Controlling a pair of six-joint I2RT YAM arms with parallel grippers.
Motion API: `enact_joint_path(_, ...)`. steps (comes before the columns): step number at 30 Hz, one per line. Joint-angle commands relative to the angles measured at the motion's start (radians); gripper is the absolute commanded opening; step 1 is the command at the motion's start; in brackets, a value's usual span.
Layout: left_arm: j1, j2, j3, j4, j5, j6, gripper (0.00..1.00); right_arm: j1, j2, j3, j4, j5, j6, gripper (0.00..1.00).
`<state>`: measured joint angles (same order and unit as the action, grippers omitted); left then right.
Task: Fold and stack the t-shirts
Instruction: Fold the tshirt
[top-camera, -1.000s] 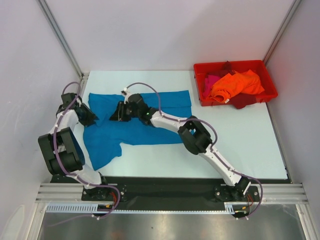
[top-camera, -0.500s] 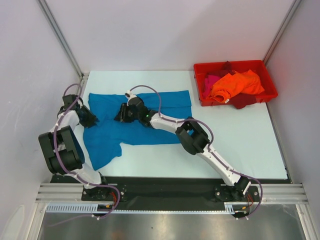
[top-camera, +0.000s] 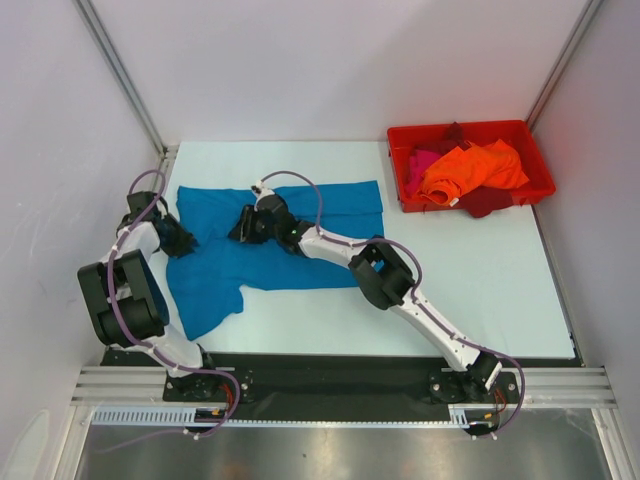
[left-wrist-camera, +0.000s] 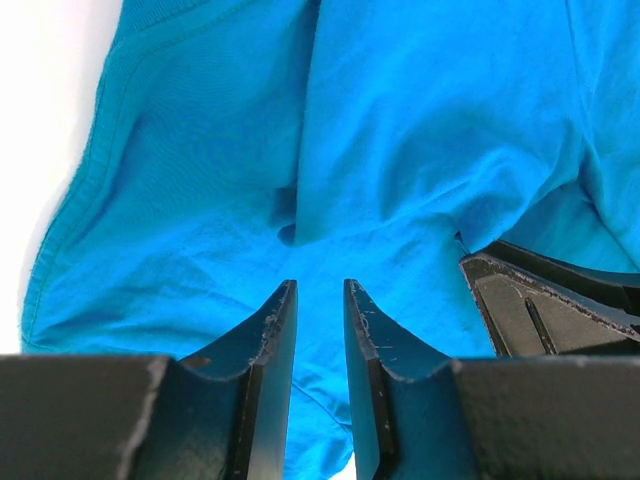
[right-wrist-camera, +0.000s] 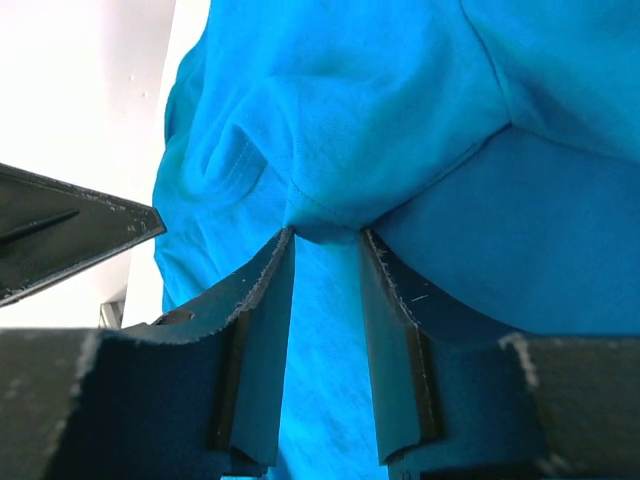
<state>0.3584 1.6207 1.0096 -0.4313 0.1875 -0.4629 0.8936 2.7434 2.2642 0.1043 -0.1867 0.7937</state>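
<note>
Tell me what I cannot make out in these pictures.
- Both wrist views: whether the left pincer or right pincer pinches the teal-blue cloth t-shirt; folds hide the contact.
- Top view: both pincers' tips, too small and dark to separate.
- Top view: the dark red cloth shirt in the red plastic bin, mostly buried under the bright orange shirt.
- Wrist views: the teal shirt's outline, cut off by frame edges.

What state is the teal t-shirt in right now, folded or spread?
Partly folded: the teal t-shirt lies folded in half lengthwise and wrinkled across the table, with one flap reaching toward the near edge.
</note>
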Motion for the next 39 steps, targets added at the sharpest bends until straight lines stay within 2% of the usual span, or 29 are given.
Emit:
enact_joint_path(1, -0.002, -0.007, 0.006, 0.017, -0.01, 0.001, 0.3, -0.007, 0.048, 0.058, -0.005, 0.024, 0.015, 0.38)
enact_joint_path(4, -0.002, -0.001, 0.012, 0.011, -0.014, 0.0, 0.3, -0.007, 0.065, 0.08, -0.005, 0.023, 0.018, 0.37)
enact_joint_path(6, -0.003, -0.004, 0.012, 0.012, -0.013, 0.0, 0.3, -0.008, 0.068, 0.081, -0.006, 0.023, 0.019, 0.33)
enact_joint_path(12, -0.001, -0.005, 0.017, 0.002, -0.025, 0.007, 0.3, -0.007, 0.053, 0.084, -0.005, 0.006, -0.01, 0.14)
enact_joint_path(15, -0.003, -0.008, 0.02, -0.006, -0.033, 0.017, 0.3, -0.007, 0.035, 0.083, -0.003, 0.001, -0.028, 0.01)
enact_joint_path(30, -0.003, -0.042, 0.029, -0.018, -0.031, 0.032, 0.31, -0.028, -0.188, -0.024, -0.078, -0.011, -0.097, 0.0)
enact_joint_path(39, -0.002, -0.051, 0.033, -0.034, -0.046, 0.03, 0.31, -0.03, -0.183, -0.04, -0.167, -0.08, -0.071, 0.0)
